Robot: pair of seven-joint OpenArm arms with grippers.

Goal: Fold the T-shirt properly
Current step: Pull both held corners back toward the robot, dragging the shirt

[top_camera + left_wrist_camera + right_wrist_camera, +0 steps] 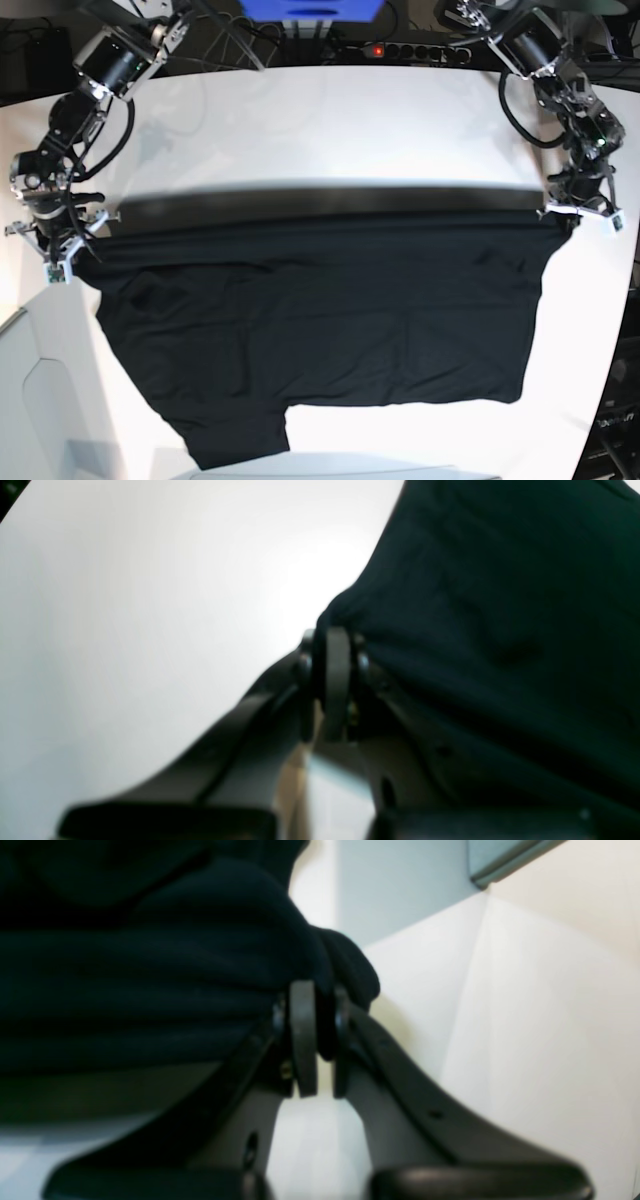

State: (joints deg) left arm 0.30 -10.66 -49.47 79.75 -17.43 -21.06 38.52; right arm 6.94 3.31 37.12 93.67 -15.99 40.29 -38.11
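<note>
Black T-shirt pinched by both clamped pincers.

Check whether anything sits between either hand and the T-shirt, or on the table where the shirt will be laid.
Nothing visible does. The left hand and right hand are each already shut on a corner of the T-shirt, which is stretched between them. No other object shows on the visible white table.

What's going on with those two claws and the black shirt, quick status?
Left gripper and right gripper both shut on T-shirt corners. Shirt stretched between them, hanging edge draped on white table. Nothing in the way.
</note>
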